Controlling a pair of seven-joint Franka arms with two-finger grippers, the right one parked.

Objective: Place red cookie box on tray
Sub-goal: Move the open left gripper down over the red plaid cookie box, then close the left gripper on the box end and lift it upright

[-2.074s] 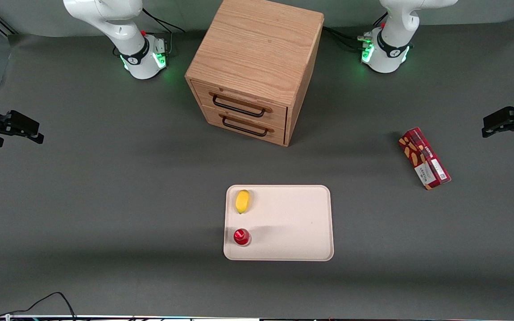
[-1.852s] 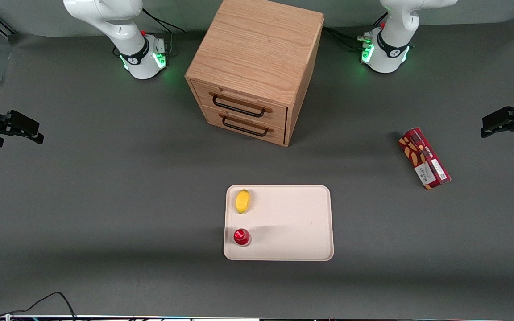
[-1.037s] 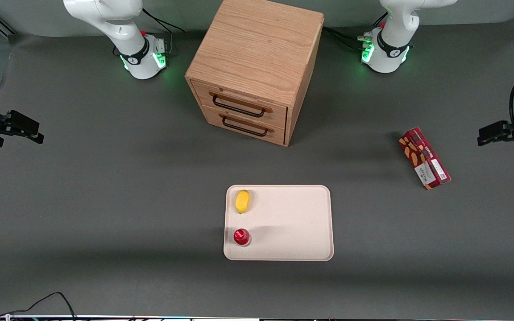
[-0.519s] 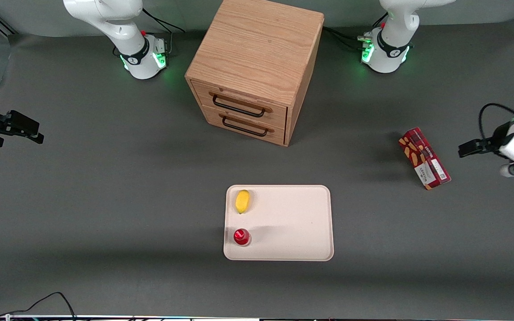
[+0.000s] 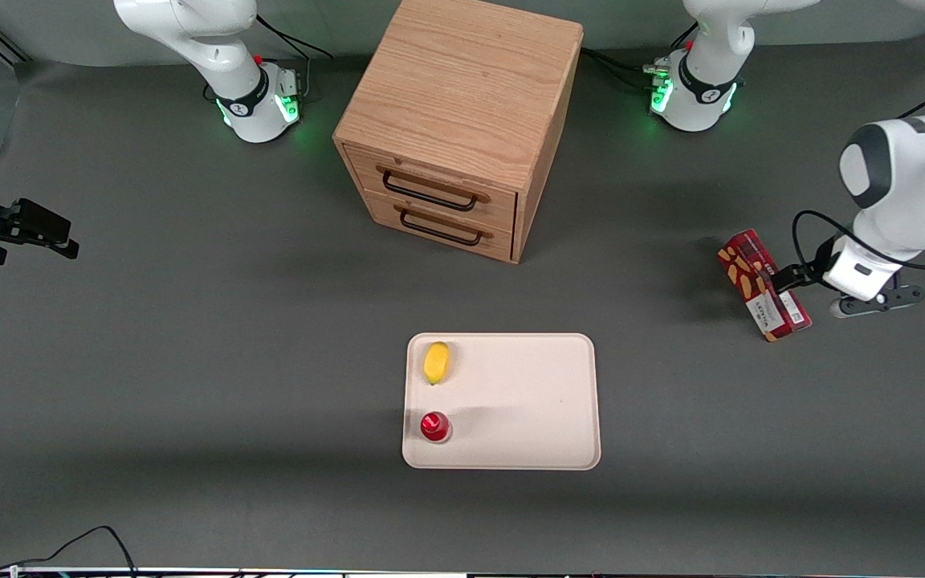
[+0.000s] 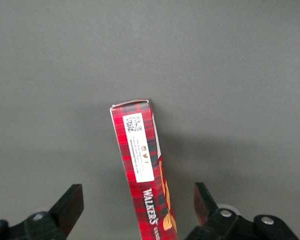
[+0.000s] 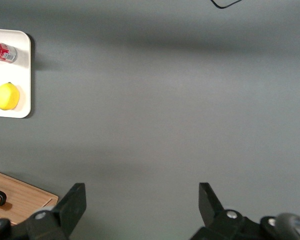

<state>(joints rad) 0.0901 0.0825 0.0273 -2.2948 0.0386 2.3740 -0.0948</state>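
Toward the working arm's end of the table: box [image 5: 763, 284] standing on its long narrow side on the mat, well apart from tray [image 5: 503, 401].
Over the box, gripper [image 6: 138, 210] wide open, holding nothing, jaws straddling it askew; risks twisting or pushing the box on closing, or clipping an edge.

Front overview; wrist closeup of red cookie box [image 6: 140, 170]

A dark grey table [image 5: 189, 361] fills the scene. On it stands a wooden two-drawer cabinet [image 5: 462, 120] with black handles [image 5: 430, 193], under soft light.
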